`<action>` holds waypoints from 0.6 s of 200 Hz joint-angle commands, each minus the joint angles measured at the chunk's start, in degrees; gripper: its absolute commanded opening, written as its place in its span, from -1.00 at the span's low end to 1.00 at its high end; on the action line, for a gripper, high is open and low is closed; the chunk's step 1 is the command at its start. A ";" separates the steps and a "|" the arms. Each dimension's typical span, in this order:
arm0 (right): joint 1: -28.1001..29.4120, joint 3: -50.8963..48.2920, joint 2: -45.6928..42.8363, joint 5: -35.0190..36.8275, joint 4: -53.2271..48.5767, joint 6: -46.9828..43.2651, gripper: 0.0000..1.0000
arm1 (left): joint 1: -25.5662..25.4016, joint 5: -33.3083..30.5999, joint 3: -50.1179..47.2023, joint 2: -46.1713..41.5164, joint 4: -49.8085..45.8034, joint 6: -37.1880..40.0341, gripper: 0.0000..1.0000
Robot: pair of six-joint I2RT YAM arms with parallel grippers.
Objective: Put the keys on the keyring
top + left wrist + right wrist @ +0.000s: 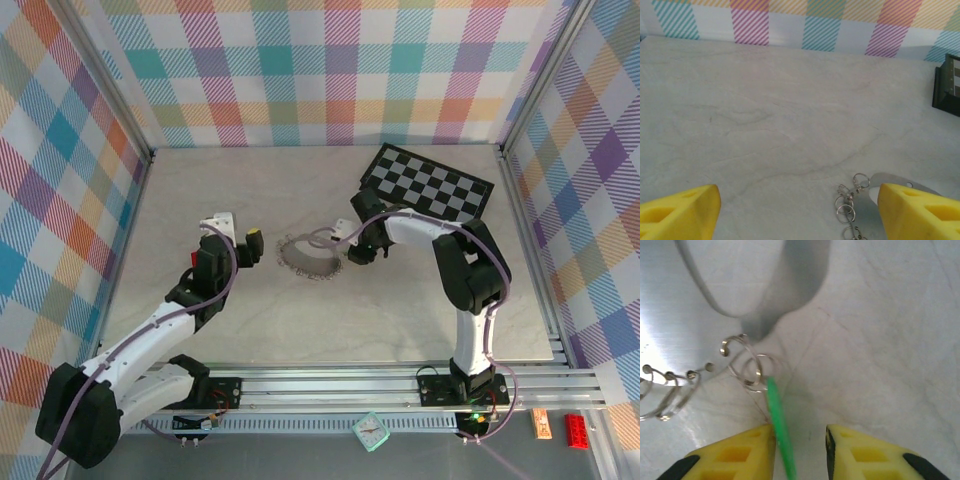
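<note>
Resting flat on the pale table, the keyring serves as the landmark: a grey metal piece fringed with small silvery wire loops, lying between the two arms near the table's middle. Nearest the camera in the top view, the arm bases stand on a rail at the table's near edge.

Left of the keyring, the left gripper hovers with its yellow fingers spread wide and nothing between them. In the left wrist view the right-hand finger sits just beside the ring's grey plate, with a short chain of small loops beside it; whether finger and plate touch cannot be told.

Right of the keyring, the right gripper meets the ring's edge. In the right wrist view its yellow fingers stand only a narrow gap apart, and a slim green key lies against the inner face of the left-hand finger; the other finger stands slightly clear of it, so a firm grip cannot be confirmed. The key's long axis runs away from the gripper, tilted slightly leftward, and its far tip reaches a small wire loop on the ring's fringe.

Beyond the keyring and to its right, a black-and-white chequered board lies near the plaid back wall.
</note>
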 commanded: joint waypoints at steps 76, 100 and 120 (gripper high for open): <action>-2.44 -4.98 -13.43 -18.69 -4.28 48.55 -0.31 | 0.64 8.22 6.69 12.47 -2.57 -11.01 0.62; -1.58 -5.39 -13.13 -17.75 -5.13 54.76 -0.35 | 0.64 9.40 8.07 15.88 -5.29 -15.99 0.60; -0.33 -5.62 -12.49 -17.43 -4.42 56.91 -0.35 | 0.64 7.98 9.40 17.47 -10.34 -20.26 0.60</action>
